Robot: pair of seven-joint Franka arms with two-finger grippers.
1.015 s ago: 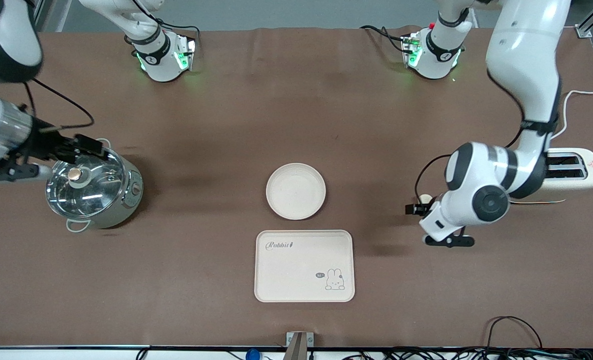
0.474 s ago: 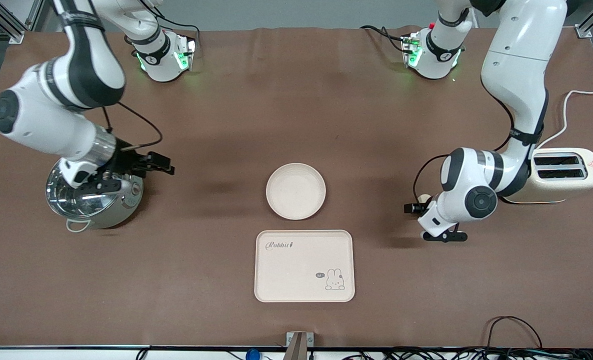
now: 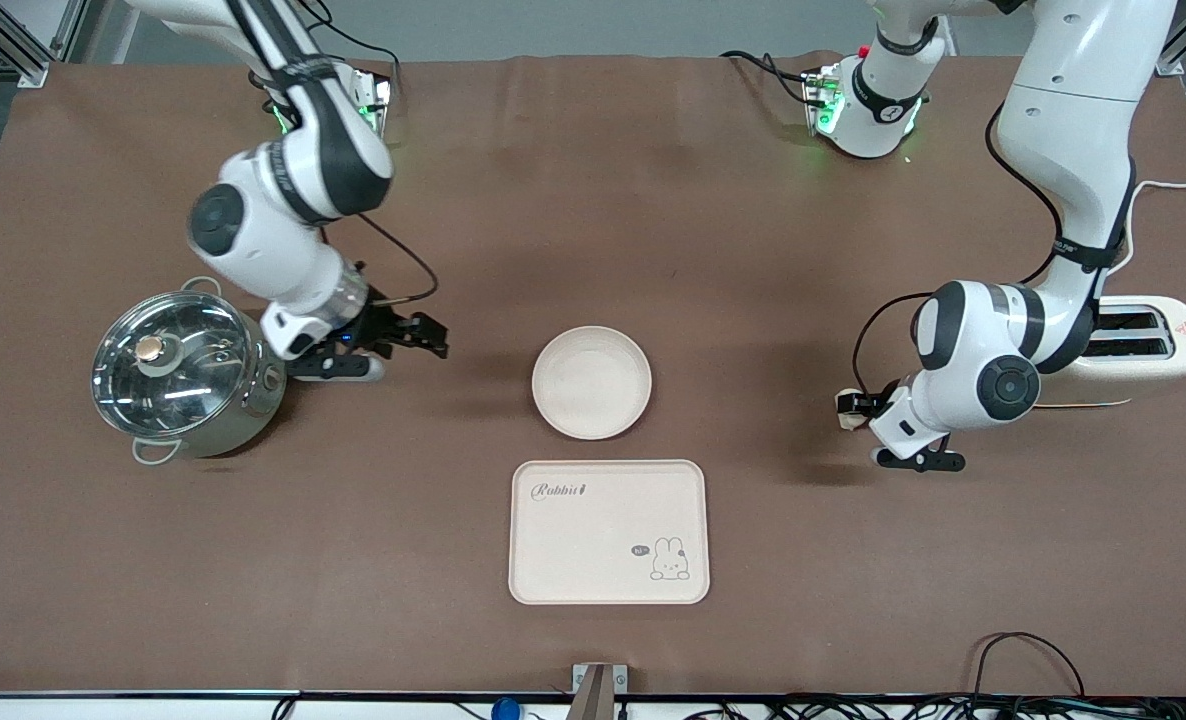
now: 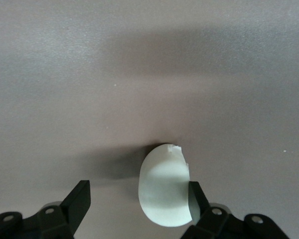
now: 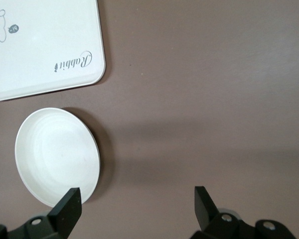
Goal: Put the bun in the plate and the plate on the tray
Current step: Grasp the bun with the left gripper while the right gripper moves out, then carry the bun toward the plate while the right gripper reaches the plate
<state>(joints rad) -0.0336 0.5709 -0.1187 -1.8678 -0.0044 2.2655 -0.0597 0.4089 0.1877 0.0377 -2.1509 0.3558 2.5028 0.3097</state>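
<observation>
Tray (image 3: 608,531) reads "Rabbit" with a bunny drawing, near the table's front-camera edge; plate (image 3: 591,382) just above it, mid-table. Left gripper (image 4: 134,201) spread wide, one finger touching the bun (image 4: 164,185) beside the toaster (image 3: 1143,345). Right gripper (image 3: 423,340) spread, holding nothing, has swung from the pot (image 3: 185,375) toward the plate.
</observation>
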